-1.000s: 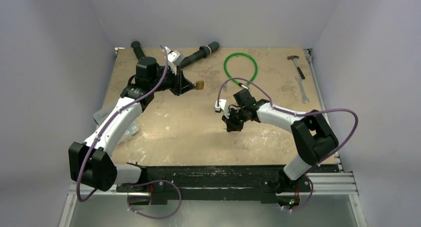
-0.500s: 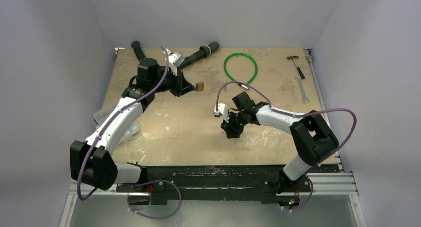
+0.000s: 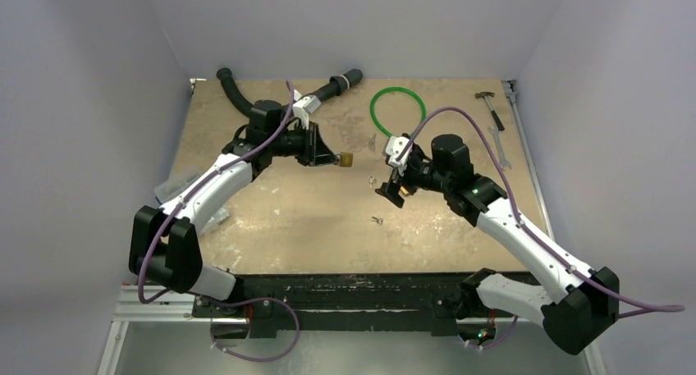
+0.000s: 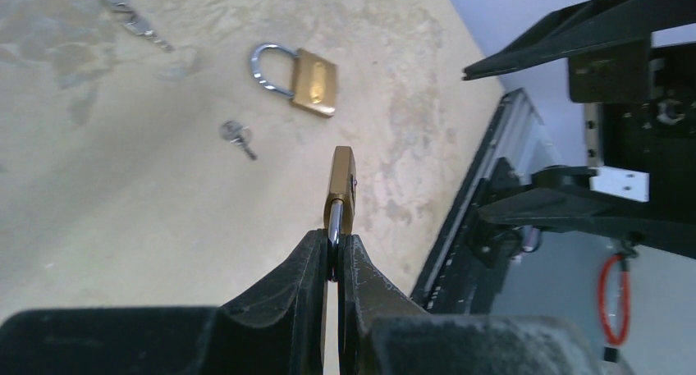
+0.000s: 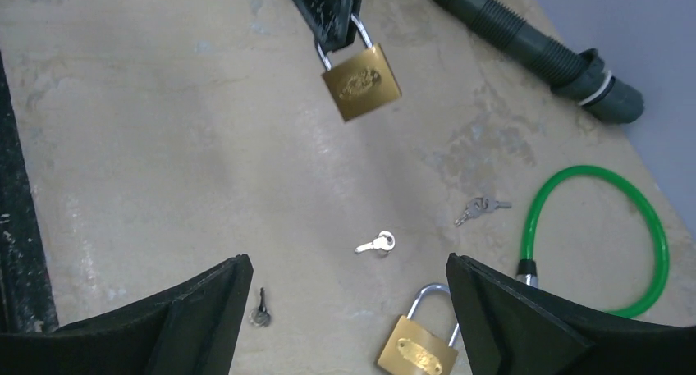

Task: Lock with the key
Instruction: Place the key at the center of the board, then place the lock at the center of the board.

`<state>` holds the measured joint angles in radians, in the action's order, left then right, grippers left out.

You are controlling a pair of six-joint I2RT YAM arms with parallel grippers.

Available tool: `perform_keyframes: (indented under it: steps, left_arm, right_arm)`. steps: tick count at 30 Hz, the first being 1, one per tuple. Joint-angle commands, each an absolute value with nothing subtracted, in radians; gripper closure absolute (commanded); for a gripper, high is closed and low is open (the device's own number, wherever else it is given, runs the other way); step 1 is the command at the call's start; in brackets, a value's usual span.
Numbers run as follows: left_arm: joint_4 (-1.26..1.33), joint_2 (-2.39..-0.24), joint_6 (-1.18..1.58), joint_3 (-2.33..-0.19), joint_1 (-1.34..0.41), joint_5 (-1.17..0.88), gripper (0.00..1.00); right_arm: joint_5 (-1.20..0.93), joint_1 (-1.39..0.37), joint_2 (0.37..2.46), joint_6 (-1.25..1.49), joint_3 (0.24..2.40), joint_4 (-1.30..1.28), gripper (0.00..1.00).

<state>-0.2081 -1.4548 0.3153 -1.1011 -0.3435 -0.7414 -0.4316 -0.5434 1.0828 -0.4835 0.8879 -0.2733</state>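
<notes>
Left gripper [image 4: 335, 245] clamped on the shackle [image 5: 366, 38] of the brass padlock [image 5: 361, 81], holding it off the table [image 5: 123, 145], presumably for keying. Right gripper [image 5: 345, 268] spread wide, empty, above the silver key [image 5: 376, 244], which lies loose between that padlock and a second padlock [image 5: 417, 350].

Two padlocks [image 5: 361, 81] [image 5: 416, 352]; keys [image 5: 377, 243] [image 5: 480, 207] [image 5: 260, 313] in three spots; one each: cable loop [image 5: 599, 235], hose [image 5: 525, 43], hammer [image 3: 489, 102], wrench [image 3: 500, 148].
</notes>
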Motion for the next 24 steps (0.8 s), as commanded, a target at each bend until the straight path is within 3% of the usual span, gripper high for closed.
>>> perform_keyframes:
  steps: [1, 13, 24]
  left_arm:
    - [-0.027, -1.442, 0.57, -1.095, -0.388, -0.809, 1.0]
    - [-0.077, -1.438, 0.565, -1.123, -0.483, -0.804, 1.0]
    - [-0.111, -1.427, 0.506, -1.134, -0.514, -0.783, 1.0]
  right_arm:
    - [-0.392, -0.561, 1.095, -0.477, 0.941, -0.19, 0.01]
    - [-0.45, -0.611, 1.125, -0.646, 0.968, -0.153, 0.05]
    - [-0.477, -0.635, 1.171, -0.676, 0.998, -0.188, 0.17]
